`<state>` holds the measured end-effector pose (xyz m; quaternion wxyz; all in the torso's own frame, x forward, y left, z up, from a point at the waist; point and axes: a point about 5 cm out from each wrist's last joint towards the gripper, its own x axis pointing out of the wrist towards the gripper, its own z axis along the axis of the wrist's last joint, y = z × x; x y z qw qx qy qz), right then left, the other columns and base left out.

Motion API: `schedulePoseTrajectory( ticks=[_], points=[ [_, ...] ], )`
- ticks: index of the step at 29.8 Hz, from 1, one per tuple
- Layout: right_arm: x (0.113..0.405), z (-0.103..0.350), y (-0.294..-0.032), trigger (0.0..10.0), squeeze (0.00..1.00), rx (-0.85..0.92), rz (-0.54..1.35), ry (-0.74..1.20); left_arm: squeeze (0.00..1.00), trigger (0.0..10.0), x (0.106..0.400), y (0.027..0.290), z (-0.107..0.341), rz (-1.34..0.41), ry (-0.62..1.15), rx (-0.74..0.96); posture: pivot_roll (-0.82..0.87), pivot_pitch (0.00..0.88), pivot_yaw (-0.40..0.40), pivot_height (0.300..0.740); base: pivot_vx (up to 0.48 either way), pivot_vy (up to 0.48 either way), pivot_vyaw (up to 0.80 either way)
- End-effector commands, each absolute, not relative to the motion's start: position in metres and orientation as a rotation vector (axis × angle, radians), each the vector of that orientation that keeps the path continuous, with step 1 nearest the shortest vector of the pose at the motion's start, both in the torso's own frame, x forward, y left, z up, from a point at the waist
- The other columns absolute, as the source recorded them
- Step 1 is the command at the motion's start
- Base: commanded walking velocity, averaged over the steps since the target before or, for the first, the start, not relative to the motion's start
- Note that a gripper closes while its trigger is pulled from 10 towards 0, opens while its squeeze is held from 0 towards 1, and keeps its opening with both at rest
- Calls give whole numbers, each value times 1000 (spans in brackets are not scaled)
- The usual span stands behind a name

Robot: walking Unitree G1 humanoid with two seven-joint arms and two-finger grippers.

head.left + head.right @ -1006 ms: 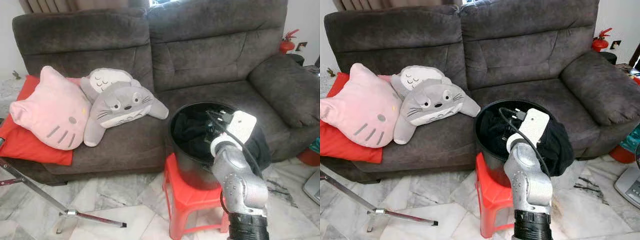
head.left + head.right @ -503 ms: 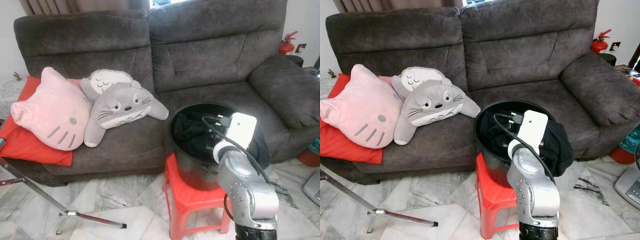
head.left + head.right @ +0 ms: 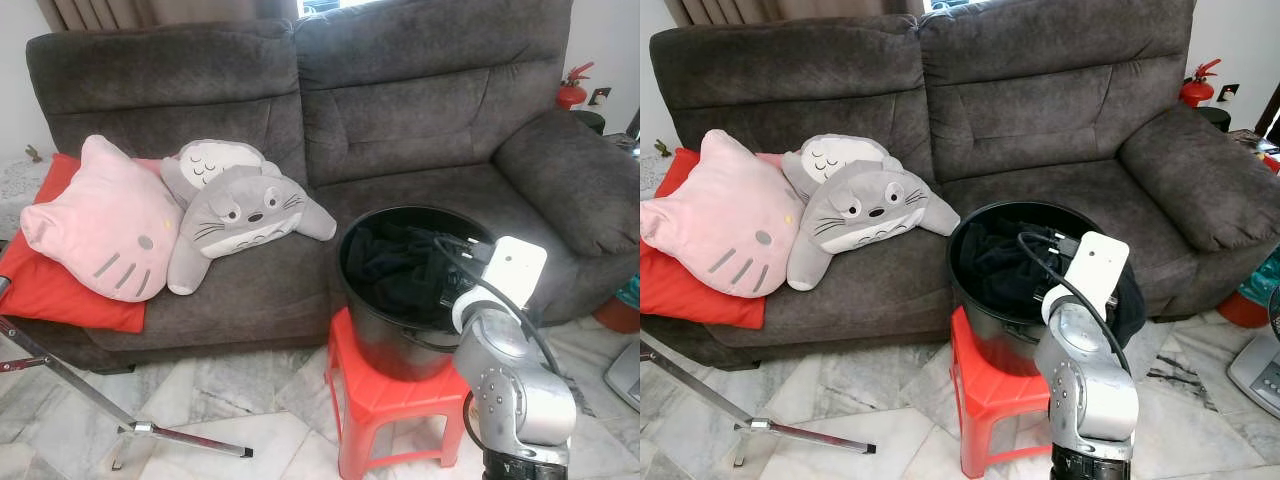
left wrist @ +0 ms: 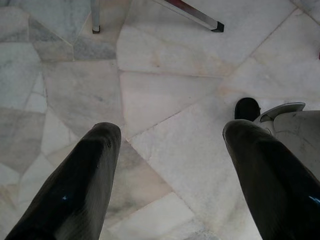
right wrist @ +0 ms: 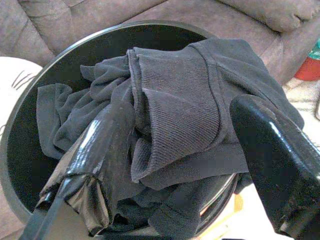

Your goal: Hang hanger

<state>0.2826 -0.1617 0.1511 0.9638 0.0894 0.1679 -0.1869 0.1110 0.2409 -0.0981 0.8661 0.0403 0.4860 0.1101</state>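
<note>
The right arm has swung toward the robot's right since the earlier frame, its wrist now above the near right rim of the black bucket (image 3: 385, 345). On the left, the left gripper (image 4: 170, 145) hangs over marble floor (image 4: 165, 95), fingers apart. The right gripper (image 5: 185, 150) hovers spread over dark clothes (image 5: 175, 115) in the bucket; no hanger can be made out.

My right arm (image 3: 510, 385) is brushed silver metal built of rounded, bulbous joint housings, with a black collar at its base. A flat white rectangular module (image 3: 1095, 265) caps the wrist, and a black cable (image 3: 520, 315) loops from it. Both grippers' fingers (image 4: 75, 185) are long, glossy black with rounded tips (image 5: 272, 150).
</note>
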Motion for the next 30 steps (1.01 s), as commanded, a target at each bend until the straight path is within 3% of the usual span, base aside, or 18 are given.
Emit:
schedulePoseTrajectory(
  ticks=[1, 30],
  points=[
    [285, 151, -161, 10000, 0, 189, -378, 339, 0, 10000, 107, 243, -99, 235, 1038, 87, -214, 0, 90, 740, 0, 0, 0],
    [308, 144, -175, 10000, 0, 264, -400, 370, 0, 10000, 107, 243, -99, 226, 1043, 84, -208, 0, 93, 740, 0, 0, 0]
  ],
)
